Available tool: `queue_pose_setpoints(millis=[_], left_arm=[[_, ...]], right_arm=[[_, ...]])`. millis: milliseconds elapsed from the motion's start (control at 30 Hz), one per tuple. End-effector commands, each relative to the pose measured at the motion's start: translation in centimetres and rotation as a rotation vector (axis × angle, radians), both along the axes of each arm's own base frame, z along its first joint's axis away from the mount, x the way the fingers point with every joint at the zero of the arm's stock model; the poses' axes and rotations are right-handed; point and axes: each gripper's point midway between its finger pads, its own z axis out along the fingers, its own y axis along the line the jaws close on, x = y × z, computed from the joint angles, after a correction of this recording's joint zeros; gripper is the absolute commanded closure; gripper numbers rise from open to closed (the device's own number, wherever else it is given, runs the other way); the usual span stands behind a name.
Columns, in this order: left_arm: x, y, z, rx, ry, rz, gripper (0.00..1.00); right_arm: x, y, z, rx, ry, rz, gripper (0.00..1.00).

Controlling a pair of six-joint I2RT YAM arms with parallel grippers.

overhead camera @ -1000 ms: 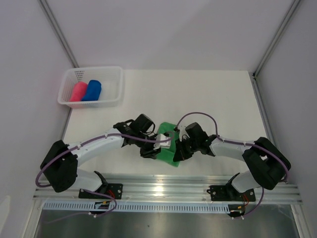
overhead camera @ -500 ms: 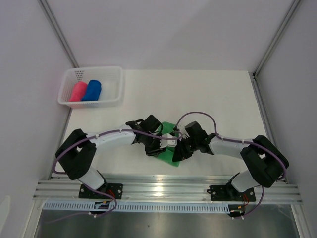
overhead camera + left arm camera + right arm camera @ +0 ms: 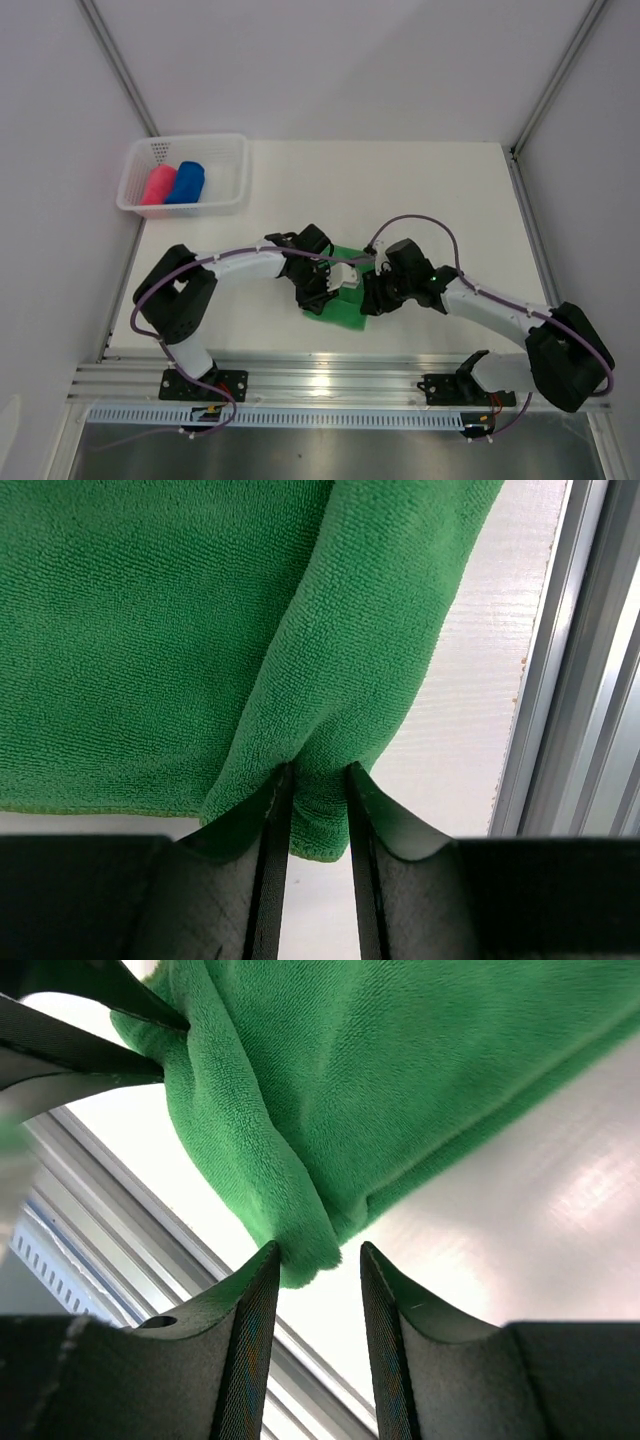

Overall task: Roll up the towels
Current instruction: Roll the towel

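Top cam: most of the green towel is hiding under both wrists, w/ only its near and far bits showing, lying on the table near the front rail; the fingers are too small to make out there. The left wrist cam is filling that in: the left claw is pinching a raised fold of the green towel at a narrow gap, cloth touching both fingers. The right wrist cam is showing the right claw spread w/ nothing gripped, the end of a rolled edge sitting just beside one finger. Both wrist cams are cutting the towel off at the frame edges. Only the top cam is catching the pink towel and blue towel, rolled, lying side by side in the basket at the far left corner, well apart from the arms.
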Motion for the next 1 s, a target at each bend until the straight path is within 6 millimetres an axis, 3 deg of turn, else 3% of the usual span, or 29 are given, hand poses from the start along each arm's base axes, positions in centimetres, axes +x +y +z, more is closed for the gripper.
queue_pose_setpoints(millis=[0,200,233,267,300,367,533,667,767,967], left_arm=[[-1.3,1.0,-0.6,0.039,0.092,0.032,0.69],[-1.1,1.1,-0.2,0.001,0.136,0.072,0.67],[-1.2,1.2,-0.3,-0.006,0.147,0.078,0.67],[-1.0,1.0,0.1,-0.039,0.153,0.086,0.67],[-0.9,0.9,0.2,-0.048,0.155,0.095,0.67],[-0.9,0.9,0.1,-0.047,0.156,0.098,0.67],[-1.1,1.0,0.2,-0.050,0.161,0.095,0.65],[-1.0,1.0,0.2,-0.050,0.163,0.100,0.64],[-1.1,1.1,0.3,-0.047,0.169,0.103,0.64],[-0.9,1.0,0.4,-0.048,0.159,0.101,0.64]], right_arm=[[1.3,-1.0,2.6,-0.005,-0.081,-0.083,0.59],[0.8,-3.1,4.3,0.088,-0.168,-0.258,0.63],[1.2,-2.6,5.0,0.154,-0.194,-0.287,0.66],[1.1,-2.2,5.3,0.201,-0.201,-0.282,0.76],[0.4,-2.1,4.3,0.224,-0.188,-0.274,0.82],[0.8,-0.5,6.8,0.387,-0.250,-0.267,0.90],[-0.3,2.3,8.3,0.566,-0.297,-0.193,0.92],[-0.1,3.9,6.1,0.496,-0.266,-0.147,0.94],[-0.5,5.1,5.7,0.486,-0.235,-0.108,0.96],[-0.1,5.0,2.3,0.390,-0.189,-0.163,0.97]])
